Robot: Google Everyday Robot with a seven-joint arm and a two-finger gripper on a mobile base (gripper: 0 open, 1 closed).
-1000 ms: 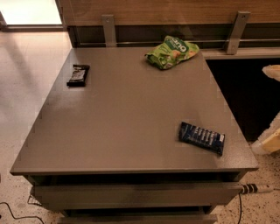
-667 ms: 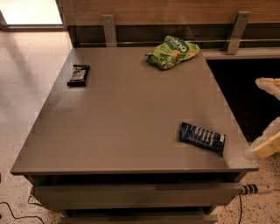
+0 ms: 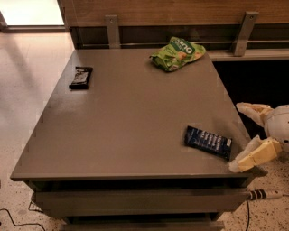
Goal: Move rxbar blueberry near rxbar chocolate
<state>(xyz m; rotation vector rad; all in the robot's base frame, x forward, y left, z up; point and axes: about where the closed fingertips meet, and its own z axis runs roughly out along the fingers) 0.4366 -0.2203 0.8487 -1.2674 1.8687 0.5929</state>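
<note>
grey-brown table (image 3: 131, 131) in a room with pale speckled floor (image 3: 27, 85)

behind the table runs a wood-panelled wall (image 3: 180, 8) with two grey metal brackets (image 3: 112, 30) over a dark gap; bright light (image 3: 34, 11) falls on the floor at top left; a thin cable (image 3: 13, 222) lies bottom left. the gripper (image 3: 235, 137) hangs, fingers spread, at the table's right front corner.

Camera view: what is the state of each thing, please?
gripper: open, empty, off the right edge of the table.
rxbar blueberry: flat on the table, front right, not gripped.
rxbar chocolate: flat, far left side.
green chip bag: crumpled, lying at the back.
</note>
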